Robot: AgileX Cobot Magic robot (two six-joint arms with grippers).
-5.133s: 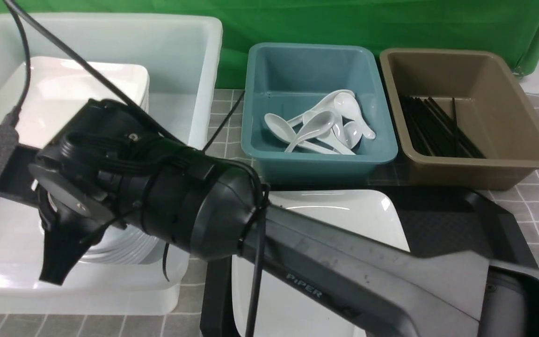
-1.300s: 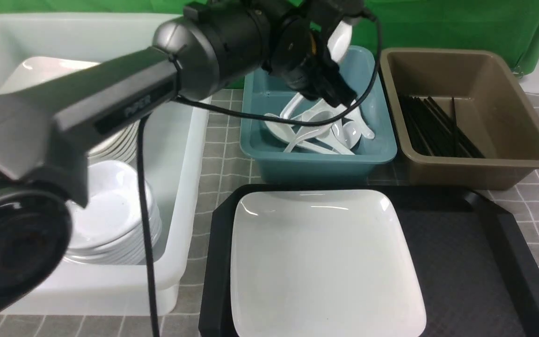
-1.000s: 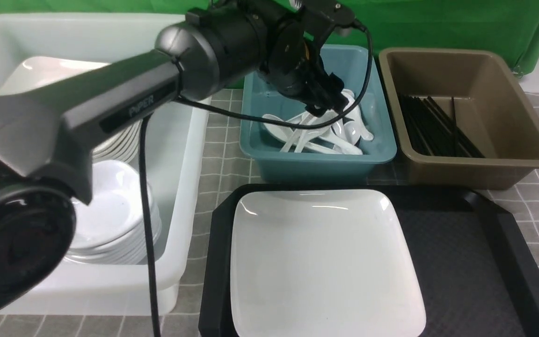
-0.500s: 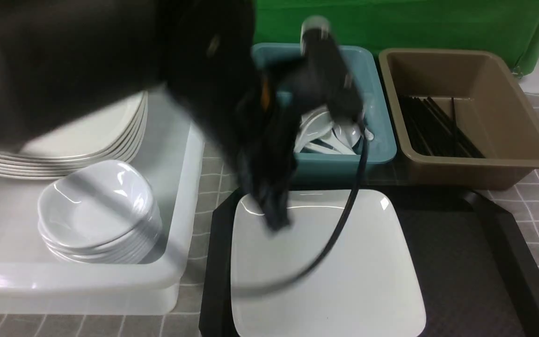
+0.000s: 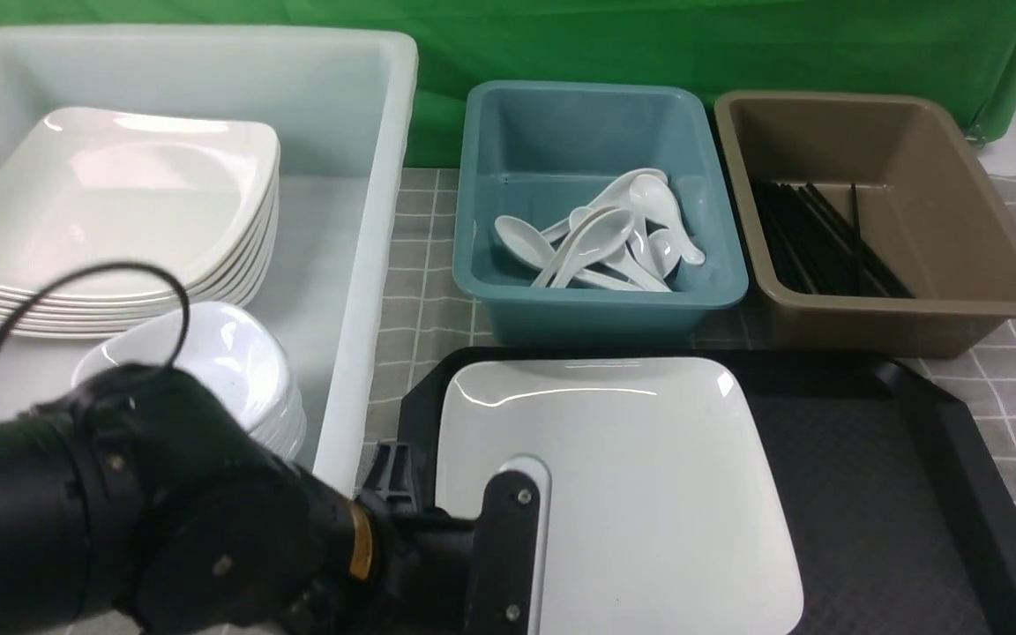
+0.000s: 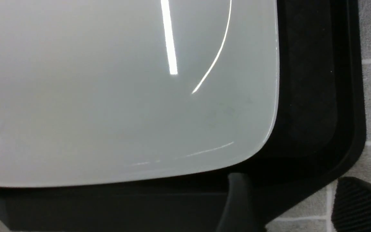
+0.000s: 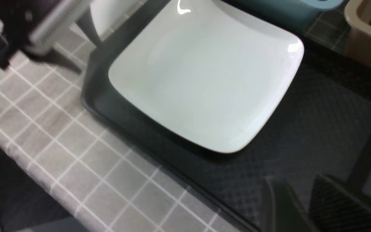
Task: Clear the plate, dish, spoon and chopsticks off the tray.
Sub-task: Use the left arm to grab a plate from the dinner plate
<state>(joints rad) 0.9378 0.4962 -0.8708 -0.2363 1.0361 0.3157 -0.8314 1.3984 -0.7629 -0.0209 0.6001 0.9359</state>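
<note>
Our left gripper (image 5: pixel 455 494) is open and holds nothing. It hangs low at the left edge of the plate (image 5: pixel 631 494). One finger (image 5: pixel 517 520) is over the tray, just outside the plate's left side. The other is out by the rim of the tray (image 5: pixel 870 494).

Our right gripper (image 7: pixel 296 187) hangs over the right part of the tray. Its fingers stand a little apart, with nothing between them.

The big white plate lies flat on the left half of the tray. We see no dish, spoon or chopsticks on the tray. Small dishes (image 5: pixel 226 353) and big plates (image 5: pixel 120 203) are stacked in the white bin (image 5: pixel 376 265). Spoons (image 5: pixel 596 242) lie in the teal bin (image 5: pixel 481 220), and black chopsticks (image 5: pixel 817 242) in the brown bin (image 5: pixel 958 220).

So we think the plate is the last job, and we are just starting to grab it. Next, we must slide one finger under the plate's raised edge and close on it. The plate is wide and shiny, so it may slip or tip. We should pinch it well, lift it slowly over the tray's rim, and carry it to the stack of big plates.
</note>
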